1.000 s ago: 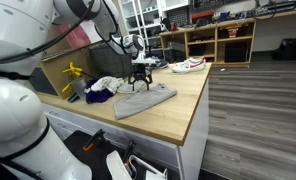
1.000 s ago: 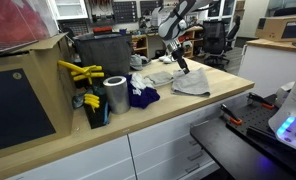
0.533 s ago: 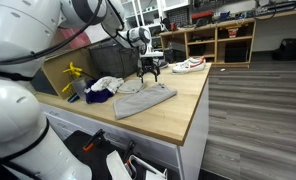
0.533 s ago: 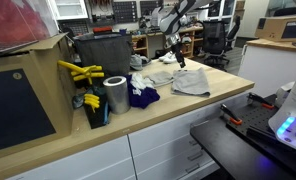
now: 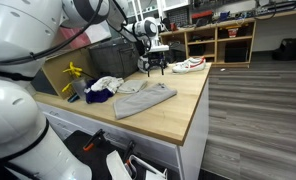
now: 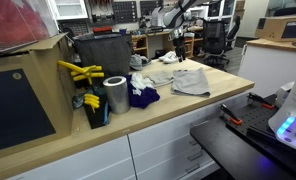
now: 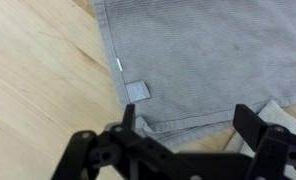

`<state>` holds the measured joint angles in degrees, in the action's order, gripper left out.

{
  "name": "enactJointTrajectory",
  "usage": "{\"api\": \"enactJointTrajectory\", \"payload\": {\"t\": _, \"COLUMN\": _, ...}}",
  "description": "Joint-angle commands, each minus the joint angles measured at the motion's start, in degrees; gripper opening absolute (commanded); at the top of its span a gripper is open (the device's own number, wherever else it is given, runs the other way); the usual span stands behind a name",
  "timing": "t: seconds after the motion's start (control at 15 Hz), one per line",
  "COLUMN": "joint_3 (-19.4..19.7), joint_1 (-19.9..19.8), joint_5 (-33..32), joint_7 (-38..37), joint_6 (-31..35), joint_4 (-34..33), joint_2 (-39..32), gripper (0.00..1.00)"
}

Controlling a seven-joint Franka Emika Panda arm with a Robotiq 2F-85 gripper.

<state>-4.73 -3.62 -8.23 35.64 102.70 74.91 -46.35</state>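
A grey cloth (image 5: 143, 100) (image 6: 193, 82) lies spread flat on the wooden worktop (image 5: 183, 110). My gripper (image 5: 153, 68) (image 6: 177, 52) hangs above the cloth's far end, open and empty. In the wrist view the gripper (image 7: 188, 125) looks down at a slant on the grey cloth (image 7: 208, 60). Its two dark fingers (image 7: 253, 125) stand wide apart over the hemmed edge, and a small sewn tag (image 7: 136, 90) shows near the corner. Nothing is between the jaws.
A white cloth (image 5: 106, 85) (image 6: 153, 77) and a purple one (image 5: 98, 96) (image 6: 143, 97) lie beside the grey cloth. A metal cylinder (image 6: 115, 95), yellow tools (image 6: 78, 72) and a dark bin (image 6: 103, 55) stand nearby. A shoe (image 5: 188, 65) lies at the far end.
The open gripper has risen off the grey cloth and drifted toward the far end of the worktop. The cloth stays flat where it was.
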Motion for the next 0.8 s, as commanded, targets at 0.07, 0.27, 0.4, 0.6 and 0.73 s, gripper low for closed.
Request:
{"api": "enactJointTrajectory", "payload": {"t": 0.07, "joint_3": 0.0, "joint_1": 0.0, "joint_5": -0.7, "joint_7": 2.6, "joint_6": -0.6, "joint_4": 0.0, "joint_2": -1.3, "gripper": 1.0}}
{"api": "enactJointTrajectory", "payload": {"t": 0.27, "joint_3": 0.2, "joint_1": 0.0, "joint_5": -2.5, "joint_7": 7.4, "joint_6": -0.6, "joint_4": -1.4, "joint_2": -3.5, "gripper": 1.0}}
{"api": "enactJointTrajectory", "payload": {"t": 0.4, "joint_3": 0.3, "joint_1": 0.0, "joint_5": -3.6, "joint_7": 9.7, "joint_6": 0.5, "joint_4": -2.5, "joint_2": -4.8, "gripper": 1.0}}
{"api": "enactJointTrajectory", "payload": {"t": 0.6, "joint_3": 0.4, "joint_1": -0.4, "joint_5": -3.6, "joint_7": 12.0, "joint_6": 2.3, "joint_4": -3.7, "joint_2": -5.5, "gripper": 1.0}}
{"api": "enactJointTrajectory", "payload": {"t": 0.73, "joint_3": 0.6, "joint_1": -0.8, "joint_5": -3.6, "joint_7": 13.5, "joint_6": 3.1, "joint_4": -4.2, "joint_2": -5.8, "gripper": 1.0}}
